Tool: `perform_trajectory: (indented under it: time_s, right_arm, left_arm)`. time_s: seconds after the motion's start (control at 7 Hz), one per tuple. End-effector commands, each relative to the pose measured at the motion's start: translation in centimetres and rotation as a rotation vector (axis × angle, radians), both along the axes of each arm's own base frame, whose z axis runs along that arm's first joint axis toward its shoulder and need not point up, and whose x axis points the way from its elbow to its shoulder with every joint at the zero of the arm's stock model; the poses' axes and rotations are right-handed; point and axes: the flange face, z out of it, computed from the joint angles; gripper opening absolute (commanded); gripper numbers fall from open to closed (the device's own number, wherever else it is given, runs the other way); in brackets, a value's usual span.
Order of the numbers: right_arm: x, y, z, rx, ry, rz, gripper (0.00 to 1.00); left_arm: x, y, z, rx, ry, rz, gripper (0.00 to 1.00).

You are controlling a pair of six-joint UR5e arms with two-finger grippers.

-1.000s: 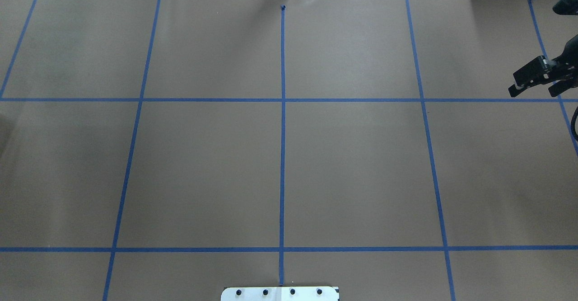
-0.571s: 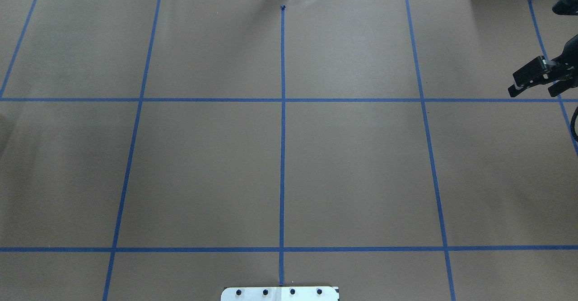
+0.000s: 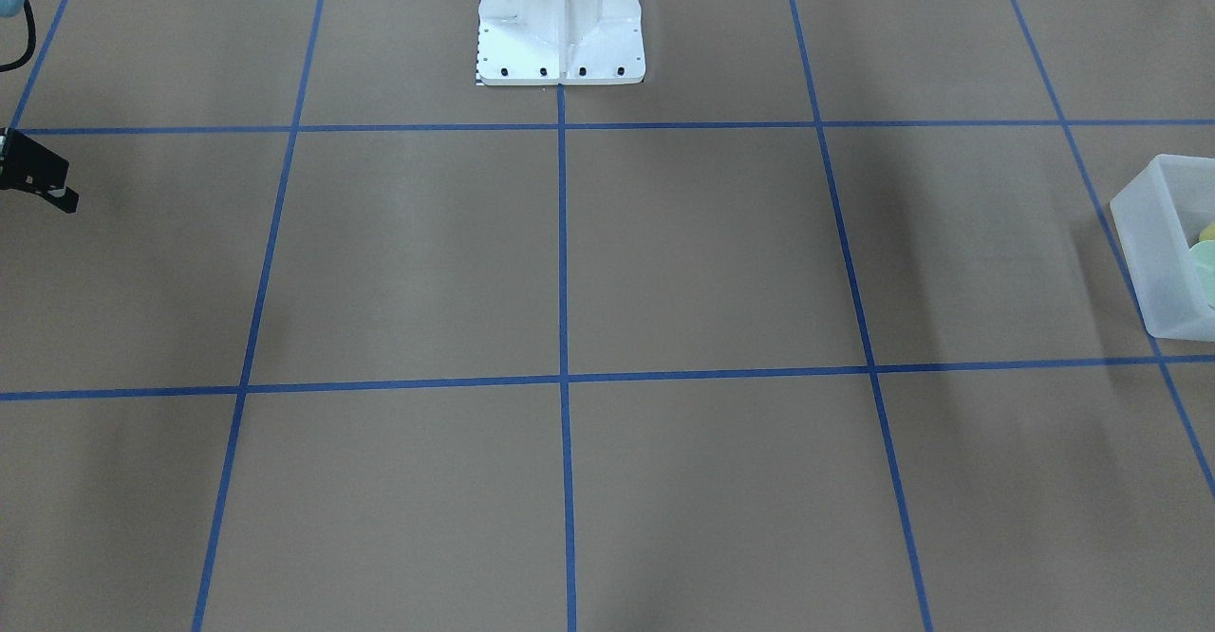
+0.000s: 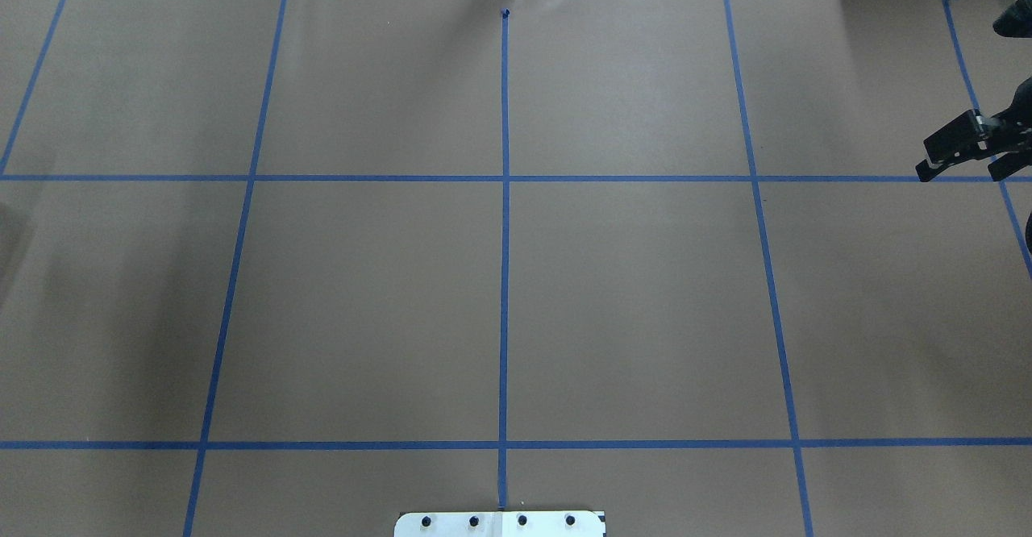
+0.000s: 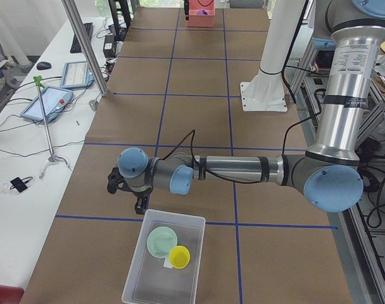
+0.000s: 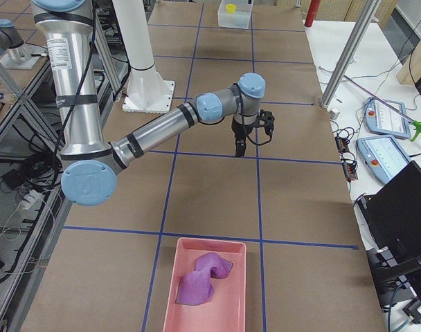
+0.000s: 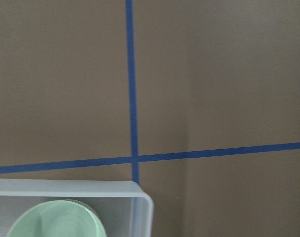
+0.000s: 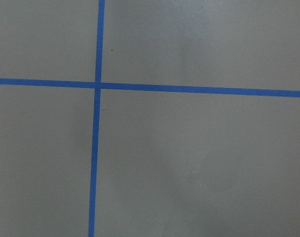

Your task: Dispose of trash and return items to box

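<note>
The frosted-white box (image 5: 137, 278) stands on the table below my left arm. In it lie the mint-green bowl (image 5: 162, 242) and the yellow cup (image 5: 179, 256). The box (image 3: 1153, 252), bowl (image 3: 1205, 262) and cup (image 3: 1208, 232) also show at the right edge of the front-facing view. The left wrist view shows a box corner (image 7: 142, 200) and the bowl (image 7: 56, 222). My left gripper (image 5: 125, 197) hovers just past the box's far end; it is open. My right gripper (image 4: 959, 172) is open and empty at the table's right edge; it also shows in the exterior right view (image 6: 254, 135).
A pink tray (image 6: 233, 304) holding a crumpled purple item (image 6: 203, 277) sits at the table end on my right. The white robot base (image 3: 560, 15) stands at the near middle edge. Blue tape lines grid the brown paper.
My right gripper has stayed almost where it was in the overhead view, still open. My left gripper has risen, moved sideways and opened.
</note>
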Motion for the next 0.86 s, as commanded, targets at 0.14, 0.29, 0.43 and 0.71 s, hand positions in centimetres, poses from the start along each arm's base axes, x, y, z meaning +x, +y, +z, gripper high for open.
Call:
perform_trajectory:
  time_s: [0.14,0.29,0.43,0.71]
  right_arm:
    - [2.4,1.0,2.8,-0.007,0.024,0.000,1.00]
    - [2.8,1.5,3.8,0.000,0.030,-0.019,1.00]
    - [3.2,1.5,4.4,0.008,0.069,-0.012,1.00]
    - [3.5,1.7,6.1,0.016,0.108,-0.034,1.00]
  left_arm:
    - [11.2,5.8,-12.6,0.023,-0.050,0.006,0.99]
    - [12.0,7.2,-15.0,0.006,-0.109,0.025,0.99]
    - [11.5,8.3,-16.5,0.003,-0.135,0.044,0.99]
    - [9.8,10.6,-13.6,0.116,-0.175,0.192,0.99]
